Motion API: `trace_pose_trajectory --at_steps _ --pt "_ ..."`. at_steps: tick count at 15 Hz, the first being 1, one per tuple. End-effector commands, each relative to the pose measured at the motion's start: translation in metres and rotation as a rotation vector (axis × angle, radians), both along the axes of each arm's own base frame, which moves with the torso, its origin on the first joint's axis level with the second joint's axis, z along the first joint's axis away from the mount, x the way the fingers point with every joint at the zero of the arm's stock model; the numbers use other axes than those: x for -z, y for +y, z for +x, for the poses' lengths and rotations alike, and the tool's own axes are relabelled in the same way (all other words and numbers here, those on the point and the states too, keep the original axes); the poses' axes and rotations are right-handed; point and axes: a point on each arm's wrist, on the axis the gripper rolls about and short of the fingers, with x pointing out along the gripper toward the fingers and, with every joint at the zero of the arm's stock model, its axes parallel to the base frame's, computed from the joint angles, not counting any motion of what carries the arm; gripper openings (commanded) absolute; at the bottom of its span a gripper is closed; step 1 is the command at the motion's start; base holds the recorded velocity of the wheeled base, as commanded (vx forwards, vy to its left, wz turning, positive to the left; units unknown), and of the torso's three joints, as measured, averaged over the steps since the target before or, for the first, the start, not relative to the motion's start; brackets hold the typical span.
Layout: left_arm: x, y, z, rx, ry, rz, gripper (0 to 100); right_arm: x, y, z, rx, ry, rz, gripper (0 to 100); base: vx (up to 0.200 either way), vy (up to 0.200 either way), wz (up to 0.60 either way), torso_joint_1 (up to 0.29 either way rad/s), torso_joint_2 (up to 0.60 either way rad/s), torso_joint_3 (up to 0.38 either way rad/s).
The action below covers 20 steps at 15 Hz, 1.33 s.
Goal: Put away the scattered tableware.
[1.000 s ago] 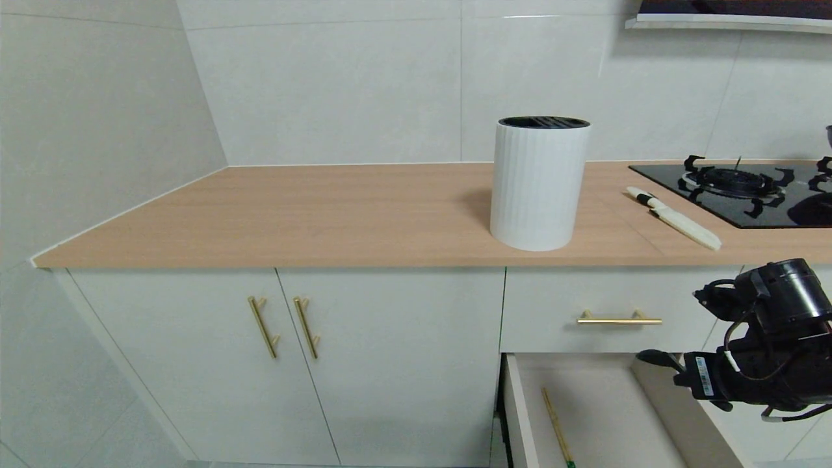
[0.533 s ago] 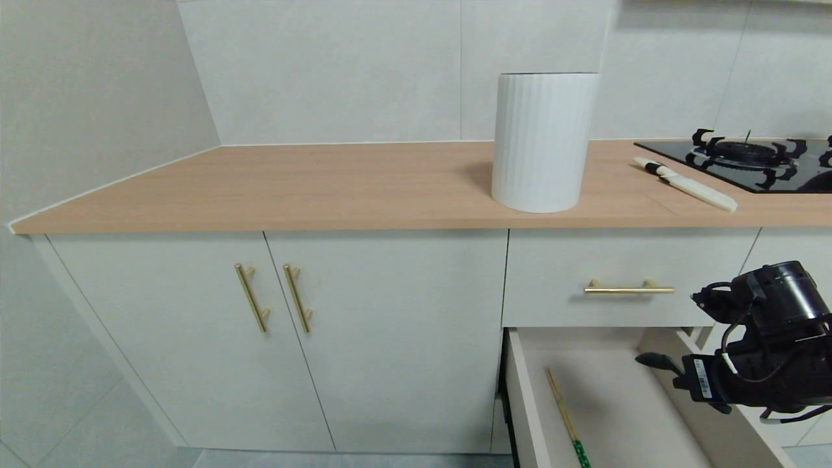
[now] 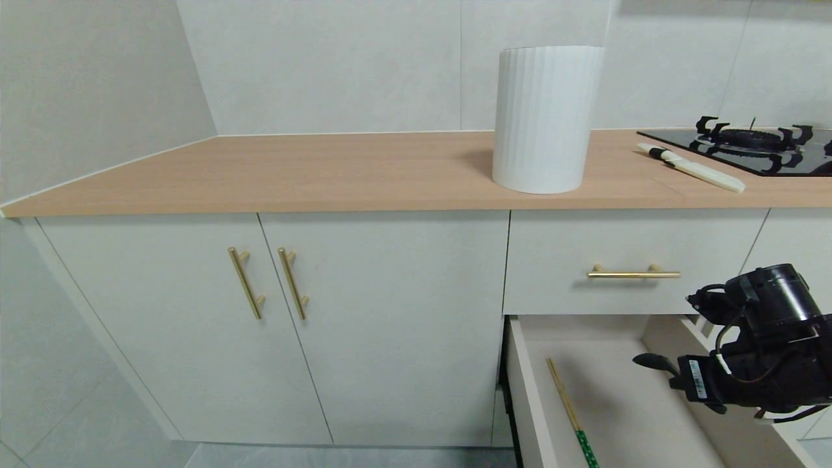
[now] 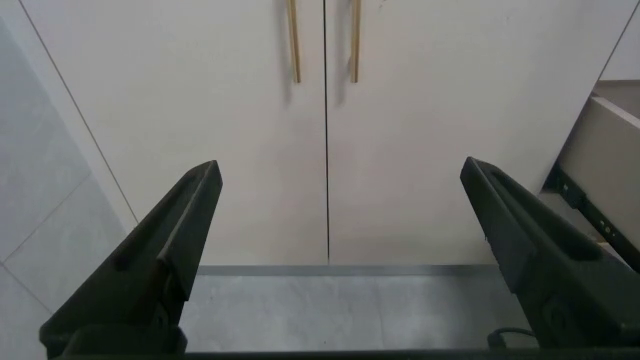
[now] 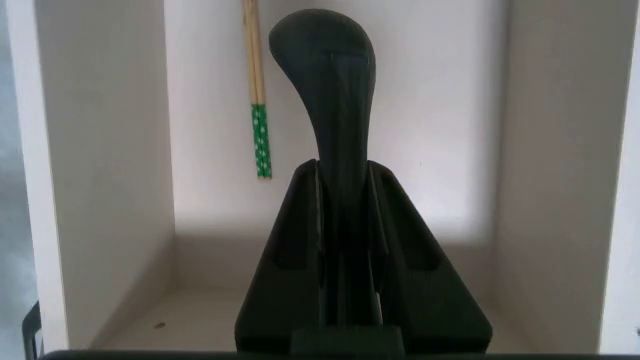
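The left gripper (image 4: pixel 340 175), fingers apart, faces the cabinet doors (image 3: pixel 279 325) below-left of the white holder (image 3: pixel 543 120). Right of the holder, the knife (image 3: pixel 692 170) lies flat on the smooth wooden countertop (image 3: pixel 325 172). It is probably light, stiff and slippery, and best pinched at its handle. Below the holder, chopsticks (image 3: pixel 571 413) lie in the open drawer (image 3: pixel 523 390), where the right gripper (image 5: pixel 322 60) hovers, fingers closed on a dark object.
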Motion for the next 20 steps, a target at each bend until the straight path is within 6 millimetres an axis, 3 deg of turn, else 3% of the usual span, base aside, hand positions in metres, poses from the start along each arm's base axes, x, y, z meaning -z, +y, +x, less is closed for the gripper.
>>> trace_pose_trajectory --at_steps 1,5,10,13,20 --pt "0.000 0.000 0.000 0.000 -0.001 0.000 100 0.007 0.001 0.003 -0.005 0.027 -0.003 0 0.000 0.000 0.00 0.000 0.00 0.000" --pt "0.000 0.000 0.000 0.000 -0.001 0.000 100 0.041 0.010 0.023 -0.020 0.080 -0.013 0 0.000 0.000 0.00 0.000 0.00 0.000" --pt "0.000 0.000 0.000 0.000 0.001 0.000 100 0.114 0.017 0.047 0.004 0.013 -0.027 0 0.000 0.000 0.00 0.000 0.00 0.000" --pt "0.000 0.000 0.000 0.000 -0.001 0.000 100 0.148 0.021 0.053 0.031 -0.027 -0.083 0 0.000 0.000 0.00 0.000 0.00 0.000" --pt "0.000 0.000 0.000 0.000 0.001 0.000 100 0.170 0.022 0.057 0.041 -0.028 -0.105 0 0.000 0.000 0.00 0.000 0.00 0.000"
